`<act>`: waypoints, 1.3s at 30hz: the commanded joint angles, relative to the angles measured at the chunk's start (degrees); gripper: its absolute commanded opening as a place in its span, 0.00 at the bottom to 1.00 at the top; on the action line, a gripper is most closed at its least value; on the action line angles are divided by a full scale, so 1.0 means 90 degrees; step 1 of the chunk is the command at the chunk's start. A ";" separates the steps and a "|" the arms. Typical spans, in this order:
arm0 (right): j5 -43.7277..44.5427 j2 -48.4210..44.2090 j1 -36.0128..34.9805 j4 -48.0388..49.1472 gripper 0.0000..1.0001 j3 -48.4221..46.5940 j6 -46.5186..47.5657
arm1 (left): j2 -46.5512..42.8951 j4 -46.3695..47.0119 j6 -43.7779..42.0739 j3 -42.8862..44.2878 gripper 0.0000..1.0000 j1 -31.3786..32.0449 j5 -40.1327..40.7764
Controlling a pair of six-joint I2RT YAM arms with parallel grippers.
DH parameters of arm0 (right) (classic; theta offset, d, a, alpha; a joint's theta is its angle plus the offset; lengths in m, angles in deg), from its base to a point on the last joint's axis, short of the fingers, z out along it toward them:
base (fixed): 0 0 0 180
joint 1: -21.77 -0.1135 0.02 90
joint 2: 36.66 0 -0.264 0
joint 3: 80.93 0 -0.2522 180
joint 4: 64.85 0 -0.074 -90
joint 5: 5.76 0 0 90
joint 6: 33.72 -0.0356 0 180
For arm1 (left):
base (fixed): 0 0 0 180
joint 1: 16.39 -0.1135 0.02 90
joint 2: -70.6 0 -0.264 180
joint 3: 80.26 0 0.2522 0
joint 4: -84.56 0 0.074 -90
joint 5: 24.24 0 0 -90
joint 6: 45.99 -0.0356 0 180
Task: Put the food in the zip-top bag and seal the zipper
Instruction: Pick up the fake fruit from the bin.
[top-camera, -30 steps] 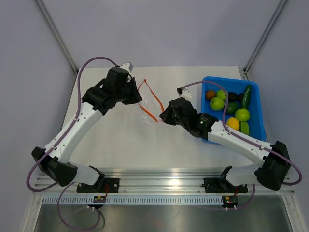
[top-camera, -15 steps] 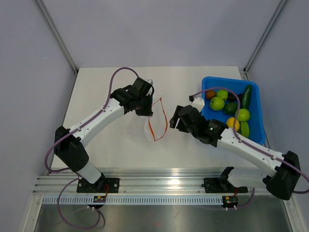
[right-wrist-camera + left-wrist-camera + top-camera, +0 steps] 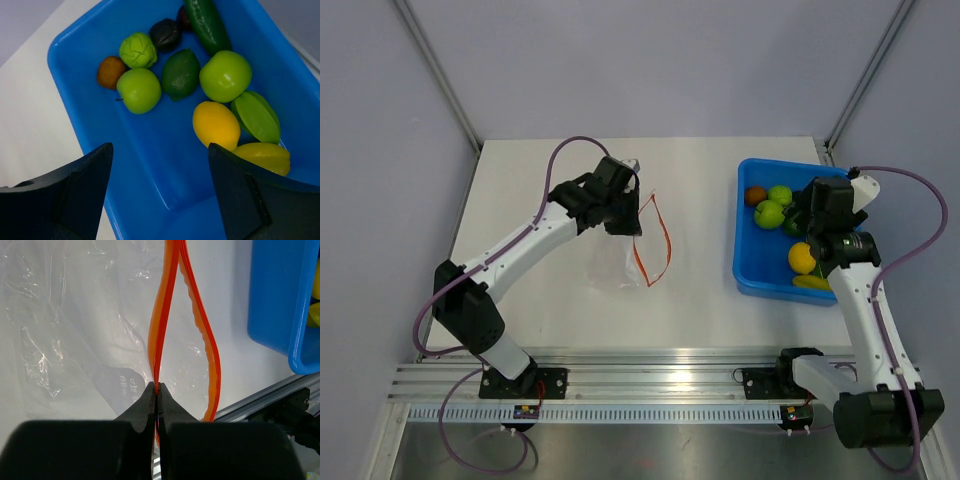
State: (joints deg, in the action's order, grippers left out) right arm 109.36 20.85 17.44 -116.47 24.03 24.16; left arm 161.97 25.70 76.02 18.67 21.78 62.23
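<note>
The clear zip-top bag point(image 3: 613, 266) lies on the table, its mouth pulled into a loop. My left gripper point(image 3: 629, 216) is shut on one side of the red-orange zipper point(image 3: 665, 243), lifting that edge. In the left wrist view the fingertips point(image 3: 150, 395) pinch one zipper strip point(image 3: 161, 335) while the other strip point(image 3: 212, 357) bows away. My right gripper point(image 3: 818, 214) hangs open over the blue tray point(image 3: 748, 276), nothing between its fingers. The food lies below it: a yellow lemon point(image 3: 216, 124), green apples point(image 3: 139, 90) and a lime point(image 3: 180, 74).
The tray point(image 3: 80, 70) also holds a cucumber point(image 3: 207, 22), a dark plum point(image 3: 166, 33), a brown fruit point(image 3: 110, 72) and star fruit pieces point(image 3: 257, 116). It stands at the table's right edge. The metal rail point(image 3: 660, 375) runs along the near edge.
My right arm let go at the bag's mouth, swung right over the blue tray and opened. The left gripper kept its hold on the zipper; the bag's mouth now gapes wider.
</note>
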 commanded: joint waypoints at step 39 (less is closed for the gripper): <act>-0.3163 0.5338 0.1097 0.2577 0.96 -0.1131 0.1675 | 0.0189 0.0197 -0.0100 0.0254 0.00 0.0007 -0.0321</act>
State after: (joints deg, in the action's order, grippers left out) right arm 81.08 67.39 27.08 -94.53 15.16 38.76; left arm 163.81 26.70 75.74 18.67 21.81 59.92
